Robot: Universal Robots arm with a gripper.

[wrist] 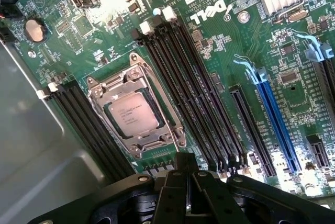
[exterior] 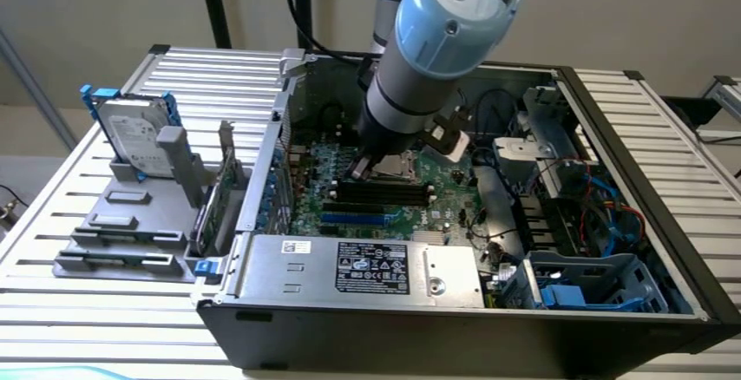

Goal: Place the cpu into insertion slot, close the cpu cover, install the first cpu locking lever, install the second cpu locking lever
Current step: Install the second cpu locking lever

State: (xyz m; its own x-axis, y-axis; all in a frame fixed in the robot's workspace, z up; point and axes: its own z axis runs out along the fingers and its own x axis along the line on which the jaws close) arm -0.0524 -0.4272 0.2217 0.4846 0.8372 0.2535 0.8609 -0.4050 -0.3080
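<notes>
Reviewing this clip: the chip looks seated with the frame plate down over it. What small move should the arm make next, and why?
Probably a short move toward the socket's edge to work the first locking lever. The cpu sits in the insertion slot with the cpu cover closed over it; the shut, empty end effector is just beside the socket.

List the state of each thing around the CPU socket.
cpu: seated in the socket, face up.
cpu cover: closed flat over the chip's edges.
end effector: shut, holding nothing, above the board beside the socket.
memory slots: empty.
blue expansion slot: empty.
</notes>
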